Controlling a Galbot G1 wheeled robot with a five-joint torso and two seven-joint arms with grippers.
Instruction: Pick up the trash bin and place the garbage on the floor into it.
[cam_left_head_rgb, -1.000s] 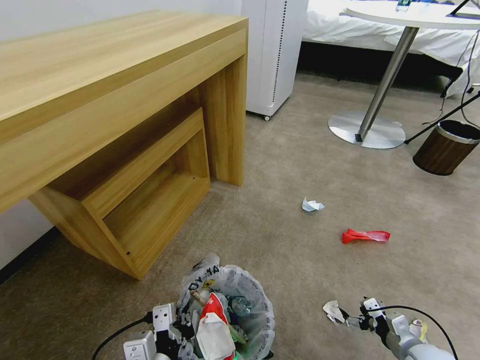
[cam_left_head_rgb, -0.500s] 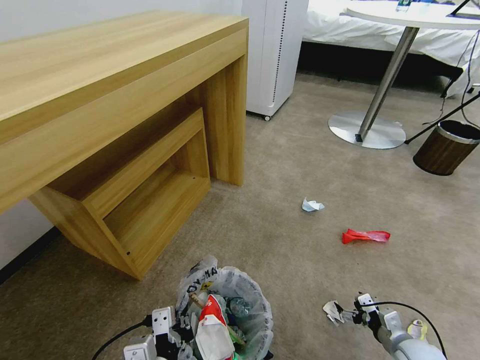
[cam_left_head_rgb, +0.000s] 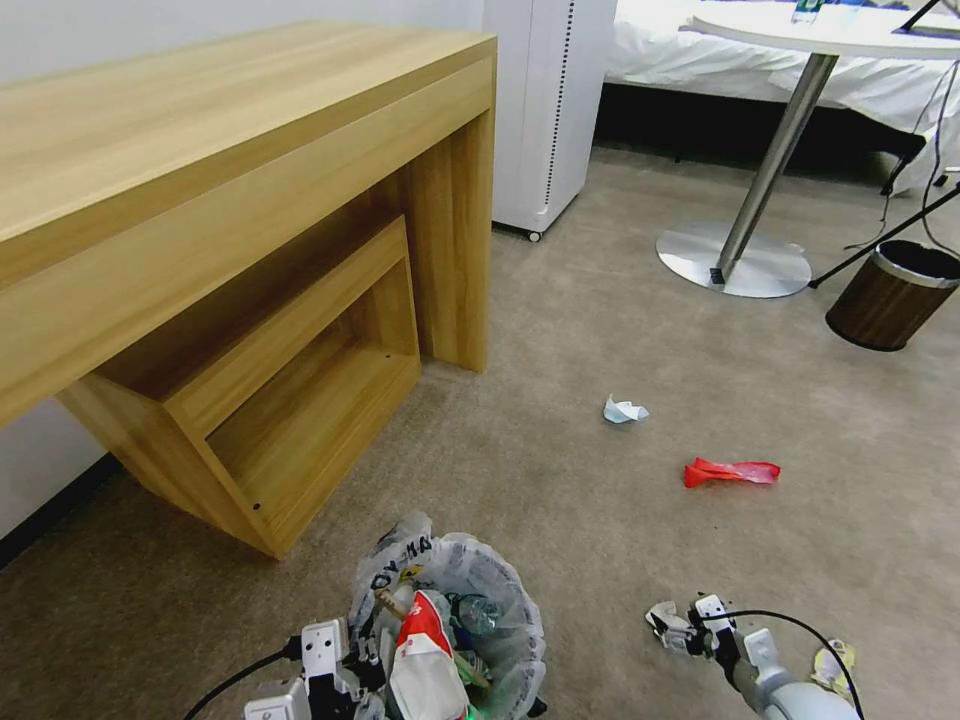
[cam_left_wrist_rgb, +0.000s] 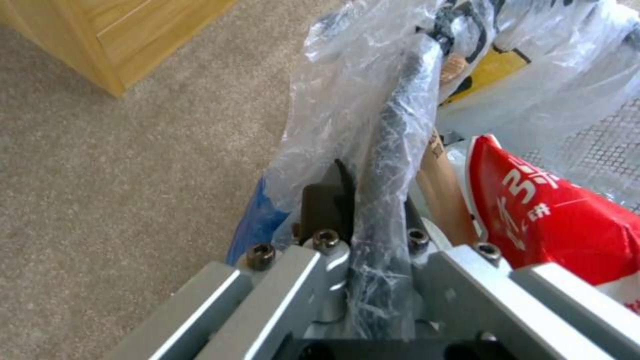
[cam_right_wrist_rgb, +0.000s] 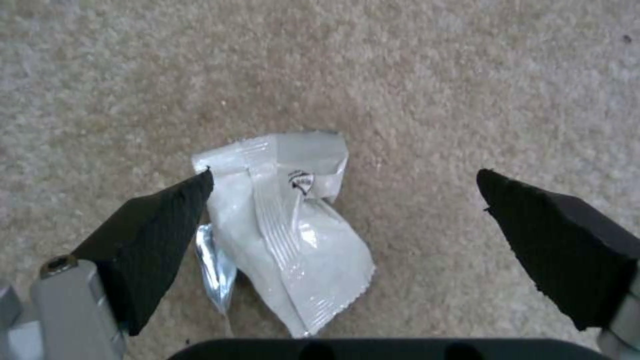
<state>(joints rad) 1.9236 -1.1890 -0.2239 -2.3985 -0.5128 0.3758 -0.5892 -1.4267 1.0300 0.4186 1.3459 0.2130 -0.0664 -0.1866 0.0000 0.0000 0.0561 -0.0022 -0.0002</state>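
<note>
The left gripper (cam_left_wrist_rgb: 373, 235) is clamped on the rim of the trash bin (cam_left_head_rgb: 455, 620), which hangs low beside the wooden desk (cam_left_head_rgb: 240, 220). The right gripper (cam_right_wrist_rgb: 343, 225) is low over the floor (cam_left_head_rgb: 600, 330) with its fingers wide apart around a white wrapper (cam_right_wrist_rgb: 287, 225); one finger touches its edge. Farther ahead on open carpet lie a crumpled wrapper (cam_left_head_rgb: 624, 409) and a red packet (cam_left_head_rgb: 730, 471), well apart.

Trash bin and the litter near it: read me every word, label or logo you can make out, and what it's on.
Trash bin liner: black capitals, seemingly "OY", the rest lost in creases; its yellow mark is unreadable.
Red packet: white Chinese characters, cut off, not readable.
White wrapper: small dark emblem, no legible words.
</note>
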